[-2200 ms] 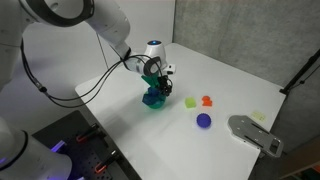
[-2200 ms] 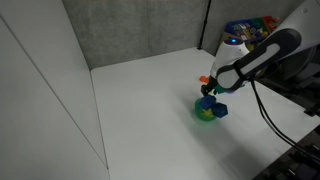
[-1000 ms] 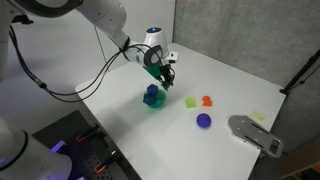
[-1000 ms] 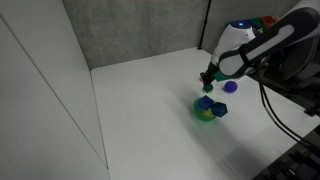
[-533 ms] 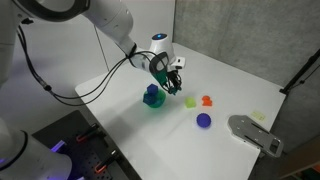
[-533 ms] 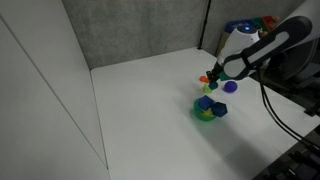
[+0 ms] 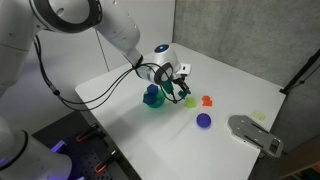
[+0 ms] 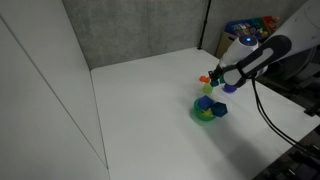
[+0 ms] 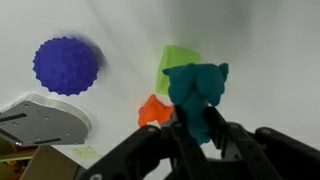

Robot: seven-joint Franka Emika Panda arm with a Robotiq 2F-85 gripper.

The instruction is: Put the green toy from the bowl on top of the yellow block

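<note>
My gripper (image 9: 196,128) is shut on the green toy (image 9: 196,93), a small dark teal piece that sticks out beyond the fingertips. In the wrist view the yellow block (image 9: 177,58) lies just beyond the toy, partly covered by it. In an exterior view the gripper (image 7: 181,90) hangs just above and beside the yellow block (image 7: 190,102), to the right of the teal bowl (image 7: 153,104). A larger blue toy (image 7: 152,94) still sits in the bowl. From the opposite side, the gripper (image 8: 211,86) is behind the bowl (image 8: 204,114).
An orange piece (image 7: 207,101) lies right next to the yellow block, and a purple spiky ball (image 7: 203,120) sits nearer the table's front. A grey flat device (image 7: 254,134) rests at the table's right edge. The orange piece (image 9: 152,111) is close to the fingers.
The gripper has carried the green toy away from above the bowl, to the right and slightly upward, to a spot over the yellow block. The jaws have closed.
</note>
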